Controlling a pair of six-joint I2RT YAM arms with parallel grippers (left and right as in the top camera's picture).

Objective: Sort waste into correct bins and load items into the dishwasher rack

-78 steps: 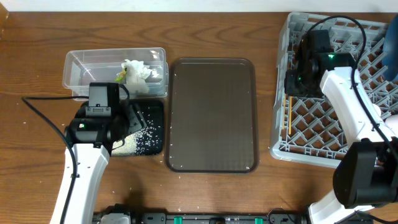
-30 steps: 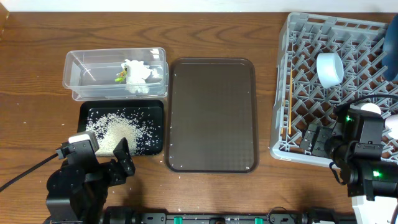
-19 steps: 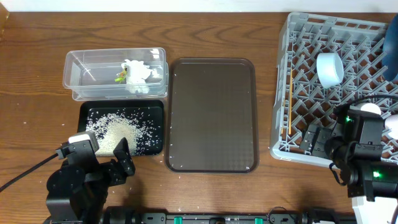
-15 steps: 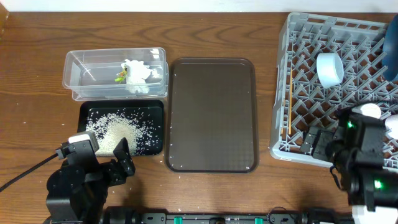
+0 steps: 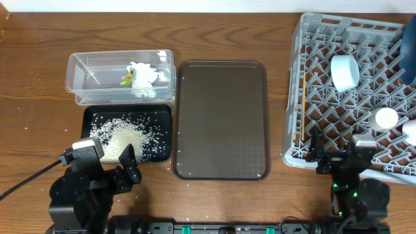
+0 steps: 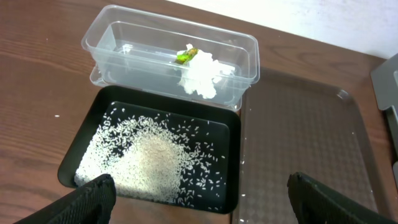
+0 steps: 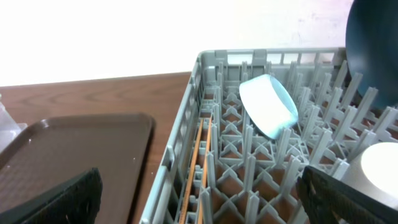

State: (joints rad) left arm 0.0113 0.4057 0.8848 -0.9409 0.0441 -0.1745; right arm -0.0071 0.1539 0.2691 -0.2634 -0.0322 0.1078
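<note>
Rice grains (image 6: pixel 146 163) lie heaped in the black tray (image 6: pixel 232 163), just before your left gripper (image 6: pixel 200 193), whose jaws stand wide apart and hold nothing. Just behind this tray, the clear tub (image 6: pixel 118 38) contains the white tissue (image 6: pixel 202 76), with the yellow-green wrapper (image 6: pixel 185 55) against the tissue's left side. Your right gripper (image 7: pixel 199 190) is likewise spread wide and empty, at the near edge of the grey rack (image 7: pixel 186 134). Inside it you see the chopsticks (image 7: pixel 198 165) along the left wall, a white cup (image 7: pixel 382 165), then the pale blue bowl (image 7: pixel 268 106) on its side, and farthest the dark blue plate (image 7: pixel 373 43).
</note>
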